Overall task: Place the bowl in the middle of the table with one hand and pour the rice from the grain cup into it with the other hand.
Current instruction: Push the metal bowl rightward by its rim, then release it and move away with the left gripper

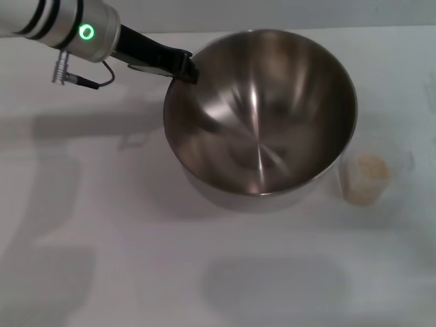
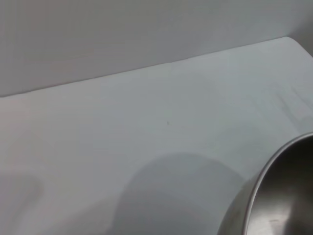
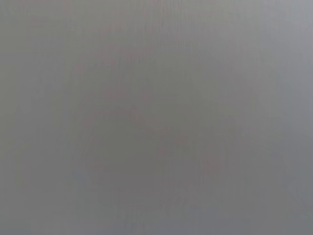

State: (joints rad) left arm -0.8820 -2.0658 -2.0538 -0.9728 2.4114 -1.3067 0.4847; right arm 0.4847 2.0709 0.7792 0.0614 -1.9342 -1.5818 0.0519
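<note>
Head view, L arm: the left gripper [image 1: 185, 68] reaches in from the upper-left corner and meets the bowl [image 1: 262, 116] at its far-left rim. The dark fingers [image 1: 178, 63] sit right on the rim edge and look pinched on it, one above the lip, the rest hidden by the steel wall; they look nearly together, w/ only the rim's thickness between. A green ring light [image 1: 86, 32] glows on the wrist housing, and a thin cable [image 1: 92, 80] loops below it.

Bowl: large, deep, brushed steel, shiny inside, no contents visible. It sits on the table [image 1: 102, 238] slightly right of centre and toward the far side; its rim looks tilted rather than level, but I cannot tell whether the base is flat on the surface.

Cup [image 1: 368, 176]: clear plastic, upright, just beside the bowl's right wall, touching or nearly so; which one cannot be told. Rice [image 1: 372, 167] fills it as a pale heap.

L wrist view: white table [image 2: 146, 137], w/ a curved piece of the bowl rim [image 2: 274, 196] in one corner and its shadow beside it; no fingers show.

R wrist view: uniform grey, nothing distinguishable. The right gripper appears in no view.
</note>
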